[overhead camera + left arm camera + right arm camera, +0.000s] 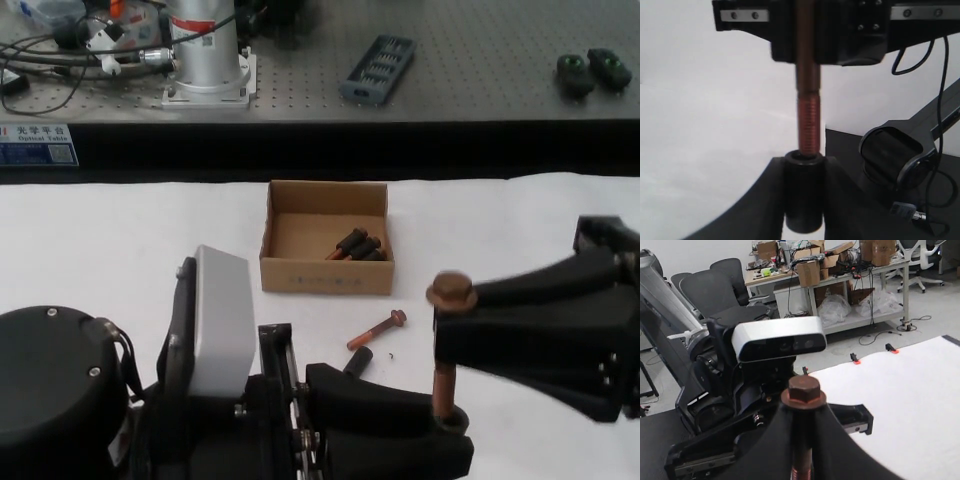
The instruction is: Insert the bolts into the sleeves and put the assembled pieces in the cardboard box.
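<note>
My right gripper [447,335] is shut on a copper bolt [446,370] and holds it upright, hex head [803,390] on top. Straight below, my left gripper [452,428] is shut on a black sleeve [803,192], also upright. The bolt's threaded tip [808,131] sits just inside the sleeve's mouth. Farther back stands the cardboard box [328,272], with assembled pieces [360,245] lying in its right corner. Between the box and the grippers, a loose bolt [378,330] and a loose black sleeve [358,361] lie on the white cloth.
Behind the white cloth runs a dark perforated bench carrying a metal post [205,45], cables, a blue-grey rack [378,66] and two black parts [594,70]. The left arm's wrist and white camera [222,320] fill the near left.
</note>
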Robot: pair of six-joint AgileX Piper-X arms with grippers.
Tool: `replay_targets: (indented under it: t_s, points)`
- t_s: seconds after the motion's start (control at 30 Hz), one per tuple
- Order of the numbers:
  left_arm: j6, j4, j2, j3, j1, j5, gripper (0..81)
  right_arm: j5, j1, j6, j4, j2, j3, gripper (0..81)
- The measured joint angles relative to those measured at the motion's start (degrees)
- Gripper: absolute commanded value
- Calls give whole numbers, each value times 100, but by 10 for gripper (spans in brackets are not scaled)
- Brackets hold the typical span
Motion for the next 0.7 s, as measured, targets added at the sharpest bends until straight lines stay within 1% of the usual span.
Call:
replay_targets:
  t_s: [0.7]
  points:
    - [4, -121, 0, -11, 0, 41, 79, 7, 0, 19, 157, 0, 0, 29]
